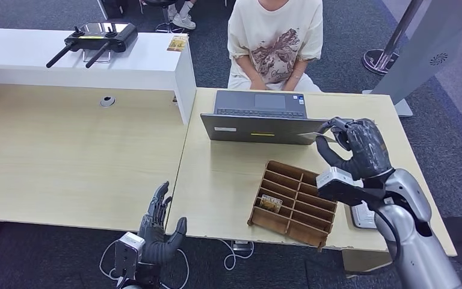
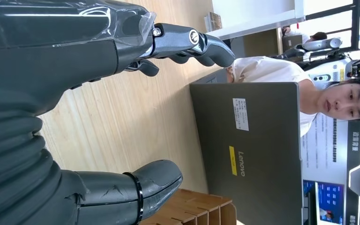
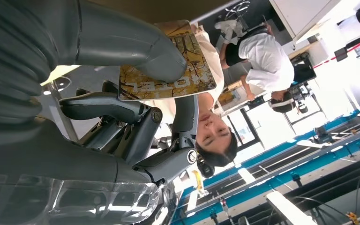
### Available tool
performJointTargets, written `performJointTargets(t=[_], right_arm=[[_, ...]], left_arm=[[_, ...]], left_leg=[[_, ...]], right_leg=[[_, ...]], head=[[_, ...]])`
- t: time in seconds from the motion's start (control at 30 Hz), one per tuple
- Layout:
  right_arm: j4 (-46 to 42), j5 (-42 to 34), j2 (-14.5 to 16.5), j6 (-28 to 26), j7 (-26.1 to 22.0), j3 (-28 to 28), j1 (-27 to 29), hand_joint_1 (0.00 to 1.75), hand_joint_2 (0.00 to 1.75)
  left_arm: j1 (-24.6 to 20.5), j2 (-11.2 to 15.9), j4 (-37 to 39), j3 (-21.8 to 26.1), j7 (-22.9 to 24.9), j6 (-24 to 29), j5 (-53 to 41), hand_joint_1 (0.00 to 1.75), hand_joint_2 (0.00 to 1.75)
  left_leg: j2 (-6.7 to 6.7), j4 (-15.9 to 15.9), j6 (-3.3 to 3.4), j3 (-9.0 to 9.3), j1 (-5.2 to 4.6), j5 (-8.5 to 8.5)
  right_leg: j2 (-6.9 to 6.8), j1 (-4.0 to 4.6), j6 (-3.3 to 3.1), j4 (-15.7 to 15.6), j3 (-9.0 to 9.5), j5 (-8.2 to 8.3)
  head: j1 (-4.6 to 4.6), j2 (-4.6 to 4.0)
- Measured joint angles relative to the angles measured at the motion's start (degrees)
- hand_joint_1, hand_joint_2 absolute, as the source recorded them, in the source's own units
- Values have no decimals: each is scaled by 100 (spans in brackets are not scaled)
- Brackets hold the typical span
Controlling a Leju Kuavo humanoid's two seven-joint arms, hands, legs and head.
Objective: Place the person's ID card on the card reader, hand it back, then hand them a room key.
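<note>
My right hand is raised over the table's right side, just past the laptop lid. It pinches a yellow room key card between thumb and finger. The card carries tree artwork and the word HOTEL. A person in a white T-shirt sits behind the laptop with their hands low in front of them. Another yellow card lies in a wooden divided organiser. A white card reader is partly hidden behind my right forearm. Low at the table's front edge, my left hand is open and holds nothing.
A white raised counter stands at the back left, with a black antenna controller and a small card stand on it. A stanchion base and a white panel stand at the back right.
</note>
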Motion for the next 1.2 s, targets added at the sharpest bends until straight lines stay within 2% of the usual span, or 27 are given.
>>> performJointTargets(t=[0.17,0.43,0.87,1.2], right_arm=[[727,-72,198,62,68,285,-863,175,175],[1875,-82,701,72,225,580,-1990,175,175],[3817,57,1409,43,179,688,-3287,175,175],[4919,78,1732,-61,221,634,-3817,175,175]], left_arm=[[-3,-2,0,2,-1,3,-8,0,175],[-21,-2,0,2,-1,59,6,0,175],[-85,-13,16,2,34,-94,17,0,175],[-179,-13,95,2,34,-102,37,0,175]], left_leg=[[0,0,0,2,0,1],[-2,1,-4,2,1,3],[-4,3,-4,3,1,3],[-2,3,-4,3,1,4]], right_leg=[[0,0,0,1,0,1],[-1,1,0,2,0,1],[-2,1,0,2,-1,2],[0,1,0,2,-1,2]], head=[[-1,0],[-1,0],[-1,0],[-1,0]])
